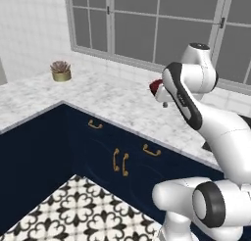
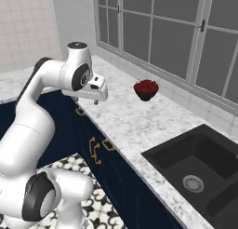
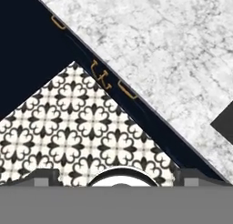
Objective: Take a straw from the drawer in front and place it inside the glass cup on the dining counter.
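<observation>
My gripper [image 2: 87, 100] hangs open and empty over the front edge of the marble worktop [image 2: 135, 125], fingers pointing down. In the hand view its two fingertips [image 3: 45, 175] stand wide apart above the patterned floor, with the gripper [image 3: 117, 176] holding nothing. Below the worktop a navy drawer front with a brass bar handle [image 1: 151, 150] is shut, and a second like it [image 1: 94, 124] sits further left. The same bar handles show in the hand view, one right [image 3: 127, 89] and one left [image 3: 58, 22]. The straw is hidden. The glass cup and the dining counter are out of view.
Two navy cabinet doors with vertical brass handles [image 1: 120, 161] sit below the drawers. A dark red bowl [image 2: 146, 89] stands on the worktop near the window. A black sink [image 2: 195, 172] lies to the right, a potted plant [image 1: 61, 71] far left, tiled floor [image 3: 82, 123] below.
</observation>
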Tool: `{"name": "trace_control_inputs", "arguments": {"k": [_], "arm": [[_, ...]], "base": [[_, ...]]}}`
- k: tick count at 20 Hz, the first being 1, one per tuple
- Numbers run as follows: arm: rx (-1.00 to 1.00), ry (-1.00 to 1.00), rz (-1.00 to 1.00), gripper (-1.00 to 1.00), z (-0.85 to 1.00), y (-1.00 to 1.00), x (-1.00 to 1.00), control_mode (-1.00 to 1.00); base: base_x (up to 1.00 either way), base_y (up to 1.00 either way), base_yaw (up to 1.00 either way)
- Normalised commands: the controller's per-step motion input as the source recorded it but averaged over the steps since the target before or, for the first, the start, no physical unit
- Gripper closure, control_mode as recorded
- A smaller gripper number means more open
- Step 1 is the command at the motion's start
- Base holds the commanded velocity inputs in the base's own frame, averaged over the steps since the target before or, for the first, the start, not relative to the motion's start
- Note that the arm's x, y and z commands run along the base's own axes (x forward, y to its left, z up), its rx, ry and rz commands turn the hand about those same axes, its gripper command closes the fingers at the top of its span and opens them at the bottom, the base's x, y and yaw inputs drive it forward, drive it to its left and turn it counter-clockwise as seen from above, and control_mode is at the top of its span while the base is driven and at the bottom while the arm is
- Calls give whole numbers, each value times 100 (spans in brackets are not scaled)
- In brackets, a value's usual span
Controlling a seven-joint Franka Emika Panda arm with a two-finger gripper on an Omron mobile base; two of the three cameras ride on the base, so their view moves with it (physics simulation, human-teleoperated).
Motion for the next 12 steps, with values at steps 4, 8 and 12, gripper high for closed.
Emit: {"name": "trace_control_inputs", "arguments": {"k": [4,8,12], "arm": [[0,0,0,-100,0,0,0,100],[0,0,0,-100,0,0,0,100],[0,0,0,-100,0,0,0,100]], "base": [[-26,-62,29],[0,-60,26],[12,-78,29]]}}
